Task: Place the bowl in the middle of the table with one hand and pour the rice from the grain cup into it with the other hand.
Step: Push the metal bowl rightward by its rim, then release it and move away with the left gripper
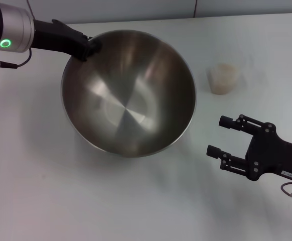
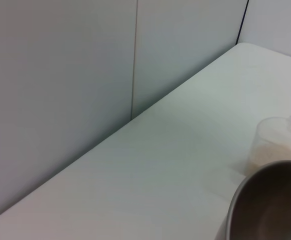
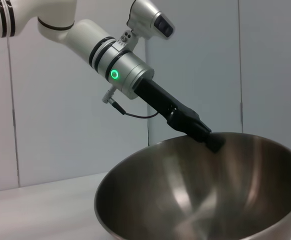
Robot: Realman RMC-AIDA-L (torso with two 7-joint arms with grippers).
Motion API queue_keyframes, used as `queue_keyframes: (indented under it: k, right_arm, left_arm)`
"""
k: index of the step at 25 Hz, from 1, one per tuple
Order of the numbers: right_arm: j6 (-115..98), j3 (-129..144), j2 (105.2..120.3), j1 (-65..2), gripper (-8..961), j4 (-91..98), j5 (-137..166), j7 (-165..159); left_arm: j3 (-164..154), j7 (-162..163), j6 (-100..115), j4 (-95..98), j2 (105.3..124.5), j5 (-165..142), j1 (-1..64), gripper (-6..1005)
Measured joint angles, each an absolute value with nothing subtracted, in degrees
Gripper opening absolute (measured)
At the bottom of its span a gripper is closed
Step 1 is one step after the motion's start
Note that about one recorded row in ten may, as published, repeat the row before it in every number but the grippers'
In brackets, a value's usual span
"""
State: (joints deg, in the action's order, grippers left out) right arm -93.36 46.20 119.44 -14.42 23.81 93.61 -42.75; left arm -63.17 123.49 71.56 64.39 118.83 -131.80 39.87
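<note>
Bare table [image 1: 266, 60] lies open around the grain cup [image 1: 222, 78]; only the bowl [image 1: 128, 93] crowds its left.

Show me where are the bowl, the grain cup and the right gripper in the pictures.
bowl [image 1: 128, 95]: head view, on its shiny inner wall.
grain cup [image 1: 223, 78]: head view, on its clear side, over the rice.
right gripper [image 1: 222, 136]: head view, midway between its two open fingertips.

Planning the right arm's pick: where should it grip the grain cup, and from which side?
Grip the grain cup across its side wall, about mid-height, approaching level from the robot's near side, where the open right gripper hovers. It stands upright with rice inside, so a side grip probably suits tipping. The bowl, held by the left gripper, sits on its left.
</note>
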Motion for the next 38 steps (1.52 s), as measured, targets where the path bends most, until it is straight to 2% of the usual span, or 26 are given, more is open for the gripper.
queue_keyframes:
  k: [38]
  right_arm:
    - [-93.5, 46.4, 119.35, -14.2, 715, 23.7, 94.0, -42.7]
  left_arm:
    - [-68.4, 118.3, 64.2, 56.6, 118.83, -125.2, 39.0, 40]
